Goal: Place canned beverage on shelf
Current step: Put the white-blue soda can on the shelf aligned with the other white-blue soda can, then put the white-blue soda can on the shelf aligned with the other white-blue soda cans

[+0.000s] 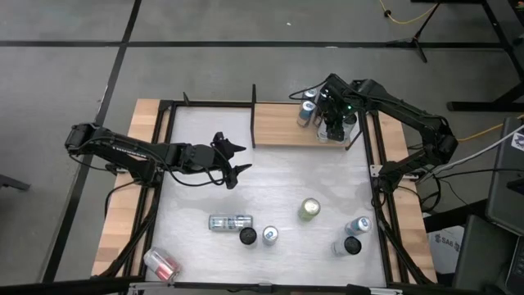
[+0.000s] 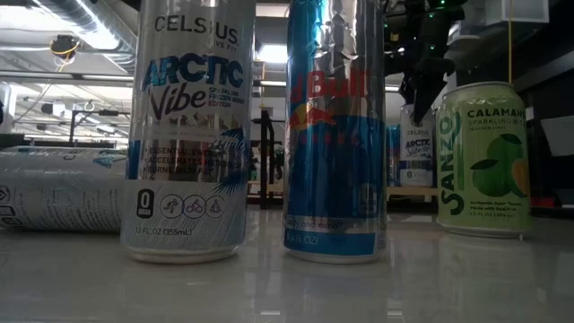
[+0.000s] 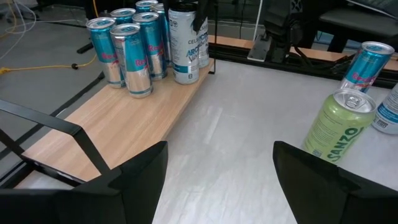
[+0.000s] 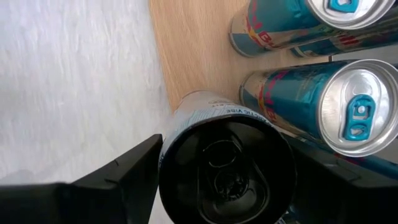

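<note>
R gripper [image 1: 334, 129] is over the right end of the shelf [image 1: 278, 124], a small light-brown wooden board w/ thin black metal uprights at the far side of the white table [image 1: 270, 176]. Its dark fingers [image 4: 121, 171] sit either side of a tall white Celsius can w/ black lid [image 4: 227, 171], closed around the can's top; the can stands upright on the board's front edge, right beside a cluster of blue-and-silver Red Bull cans [image 3: 127, 53]. In the L wrist view the same white can [image 3: 185, 43] is at the right end of that cluster, w/ dark gripper parts above it. L gripper [image 1: 236, 161] hangs above the table's left-middle, close to the shelf's left end, jaws spread wide and holding nothing. Loose on the table nearer the front: a green Sanzo can [image 1: 309, 209] upright; a clear-looking can or bottle lying on its side [image 1: 231, 222]; a black-topped can [image 1: 247, 236] and a silver-topped can [image 1: 269, 235] just beside each other; two more cans [image 1: 352, 236] near the right edge; a pinkish can on its side [image 1: 161, 264] at the front left corner. Low view: a white Celsius can [image 2: 188, 135], a Red Bull can [image 2: 334, 126] and the Sanzo can close up.
</note>
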Controlling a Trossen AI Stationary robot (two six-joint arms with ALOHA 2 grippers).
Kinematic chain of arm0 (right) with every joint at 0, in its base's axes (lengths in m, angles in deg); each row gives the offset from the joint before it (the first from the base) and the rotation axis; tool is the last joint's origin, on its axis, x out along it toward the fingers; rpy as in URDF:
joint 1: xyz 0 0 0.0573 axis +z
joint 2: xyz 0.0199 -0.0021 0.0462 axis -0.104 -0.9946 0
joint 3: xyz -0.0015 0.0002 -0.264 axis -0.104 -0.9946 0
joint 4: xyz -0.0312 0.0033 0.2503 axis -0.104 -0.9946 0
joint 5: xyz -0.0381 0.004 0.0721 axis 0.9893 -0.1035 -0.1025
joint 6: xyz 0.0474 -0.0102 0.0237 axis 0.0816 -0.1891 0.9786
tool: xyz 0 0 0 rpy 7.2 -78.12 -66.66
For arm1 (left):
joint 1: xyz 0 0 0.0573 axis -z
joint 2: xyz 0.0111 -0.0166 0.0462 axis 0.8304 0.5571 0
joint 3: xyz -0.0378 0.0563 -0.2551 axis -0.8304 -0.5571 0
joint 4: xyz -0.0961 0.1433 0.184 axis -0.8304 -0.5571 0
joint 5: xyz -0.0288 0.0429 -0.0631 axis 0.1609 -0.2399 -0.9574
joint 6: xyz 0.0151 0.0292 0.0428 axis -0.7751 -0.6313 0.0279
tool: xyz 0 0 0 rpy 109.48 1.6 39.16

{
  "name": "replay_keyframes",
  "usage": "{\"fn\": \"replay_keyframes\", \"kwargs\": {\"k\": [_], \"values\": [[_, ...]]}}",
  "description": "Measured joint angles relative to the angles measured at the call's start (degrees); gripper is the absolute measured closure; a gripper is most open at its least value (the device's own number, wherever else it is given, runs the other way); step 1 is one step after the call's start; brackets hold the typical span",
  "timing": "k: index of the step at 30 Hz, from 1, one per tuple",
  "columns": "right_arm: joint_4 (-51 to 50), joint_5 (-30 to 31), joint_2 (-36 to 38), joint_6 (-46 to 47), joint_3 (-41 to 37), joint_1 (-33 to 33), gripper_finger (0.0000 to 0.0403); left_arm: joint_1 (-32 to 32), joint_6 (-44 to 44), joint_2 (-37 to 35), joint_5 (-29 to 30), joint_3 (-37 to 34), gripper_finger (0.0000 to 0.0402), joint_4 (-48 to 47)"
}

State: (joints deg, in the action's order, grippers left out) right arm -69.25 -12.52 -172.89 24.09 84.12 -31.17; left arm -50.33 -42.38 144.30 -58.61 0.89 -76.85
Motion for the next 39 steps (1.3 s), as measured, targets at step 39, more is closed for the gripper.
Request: {"fn": "replay_keyframes", "kwargs": {"k": [39], "values": [[-6.7,0.1,0.0,0.5,9.2,-2.3,0.0003,0.0,0.0,0.0,0.0,0.0,0.0119,0.0]]}}
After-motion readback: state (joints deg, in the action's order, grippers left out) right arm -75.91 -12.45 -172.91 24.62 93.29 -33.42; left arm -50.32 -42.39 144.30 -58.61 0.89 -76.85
